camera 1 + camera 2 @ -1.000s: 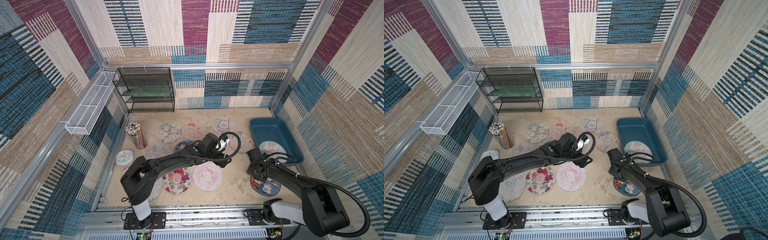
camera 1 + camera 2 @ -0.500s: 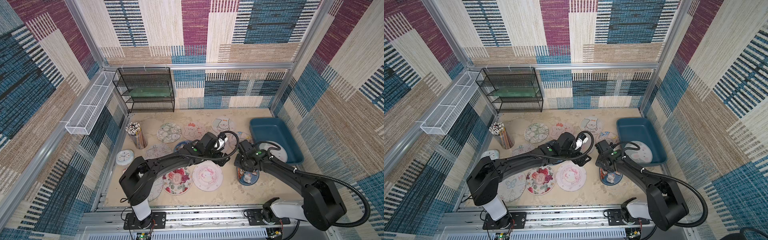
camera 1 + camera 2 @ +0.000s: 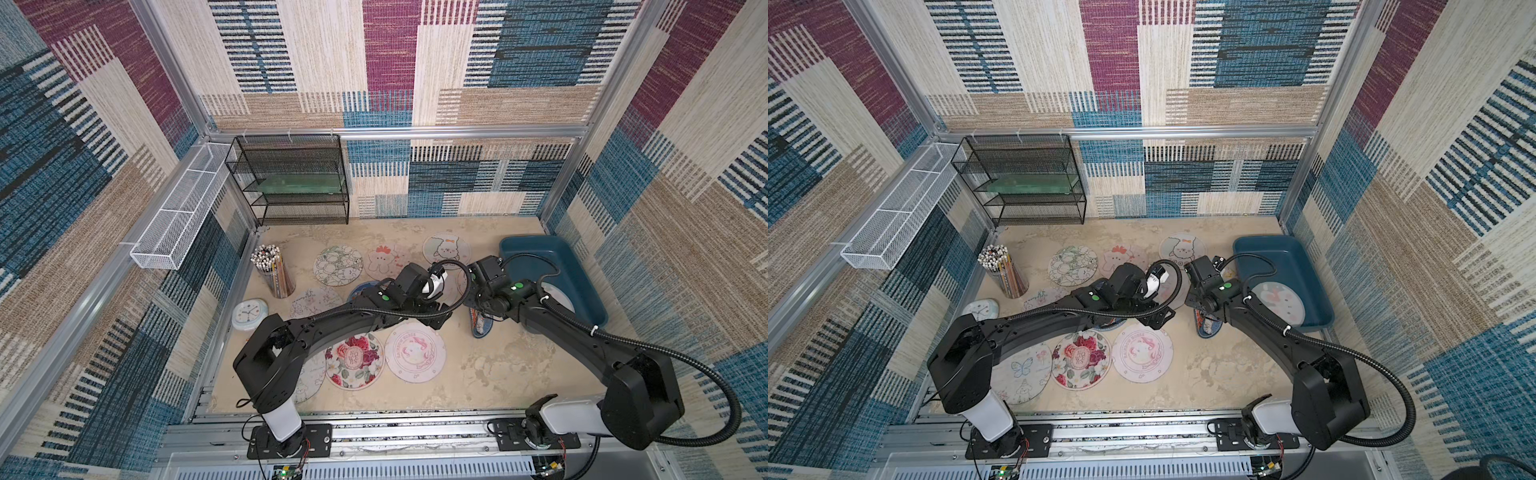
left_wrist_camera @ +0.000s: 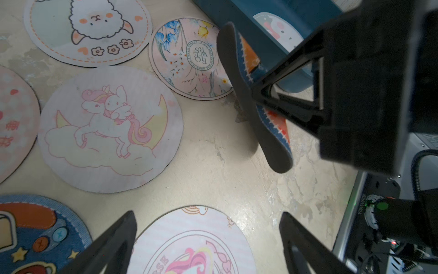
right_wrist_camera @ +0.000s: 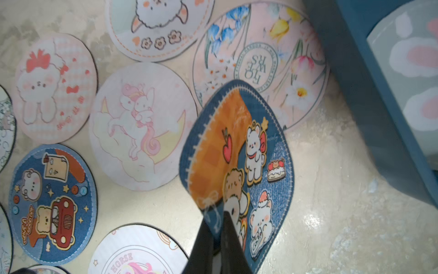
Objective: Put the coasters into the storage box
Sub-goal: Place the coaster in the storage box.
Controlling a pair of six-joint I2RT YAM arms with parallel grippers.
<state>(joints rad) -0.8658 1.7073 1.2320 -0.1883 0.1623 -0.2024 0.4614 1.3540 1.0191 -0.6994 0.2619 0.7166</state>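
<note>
Since the blue-rimmed coaster (image 3: 482, 328) looks thin, light and floppy, a rim pinch suits it; in both top views the right arm (image 3: 552, 328) stretches forward, holding it on edge beside the storage box (image 3: 540, 253). Left wrist: left gripper (image 4: 207, 214) spread wide above other coasters (image 4: 111, 128). Right wrist: right gripper (image 5: 222, 220) pinched on its rim.

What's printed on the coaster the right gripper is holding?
The coaster: denim-blue with white stitching, orange checked patch, cartoon bears. Clearest in the right wrist view.
</note>
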